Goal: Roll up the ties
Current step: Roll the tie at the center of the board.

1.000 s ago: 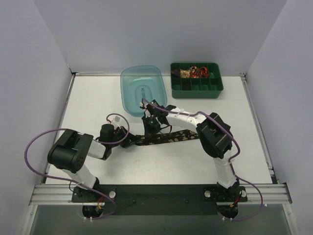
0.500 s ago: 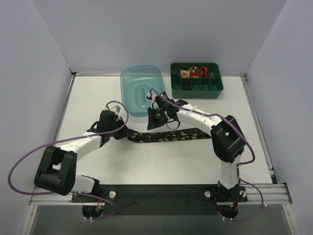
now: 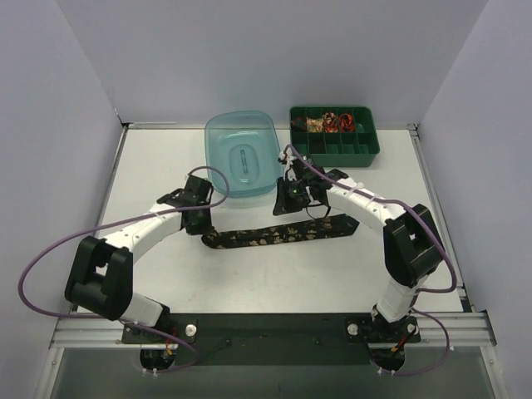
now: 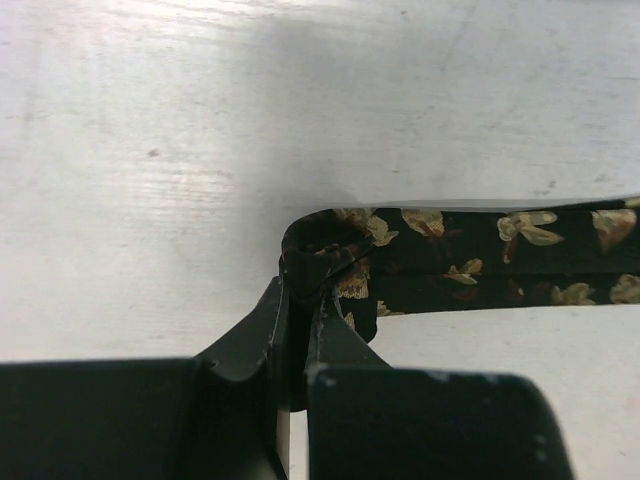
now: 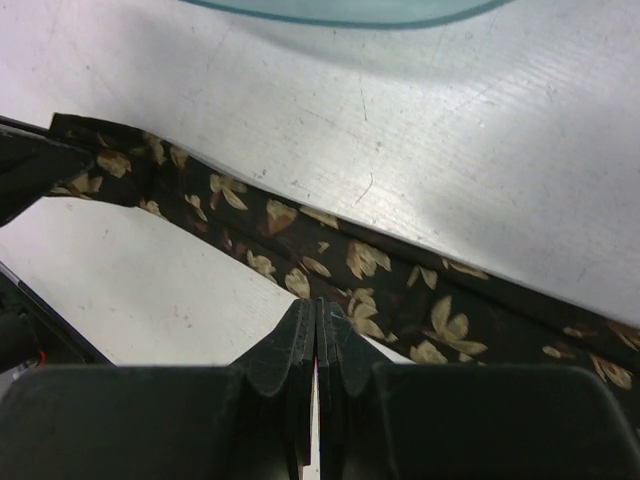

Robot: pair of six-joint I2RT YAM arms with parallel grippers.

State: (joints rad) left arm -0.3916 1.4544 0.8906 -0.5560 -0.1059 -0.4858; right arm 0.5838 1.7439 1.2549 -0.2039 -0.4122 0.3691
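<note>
- Work is only at the start, I think: the tie (image 3: 278,233) lies long and flat on the table (image 3: 274,278), close to the middle, running from 9 o'clock to 3 o'clock.
- None of it looks rolled yet, apart from a small fold at its 9 o'clock end.
- The left end effector (image 4: 302,285) is closed tight on that folded end, pinching the cloth between its two fingers.
- The right end effector (image 5: 317,315) is shut, with its fingers pressed together. Its tips are right by the middle of the tie. I see no cloth between them, so it looks like it holds nothing.
- Past the tie, at 12 o'clock, sits a blue tub (image 3: 223,141). No tie is in it.
- Farther back, at 1 o'clock, is a green tray (image 3: 334,160) with many small boxes in it. A few little rolled ties (image 3: 328,123), red and tan, sit in its far row. Those look done.
- What is left, I think: turn the pinched end over and over until the whole tie is one small coil, then put it away, maybe in the tray with the others.
</note>
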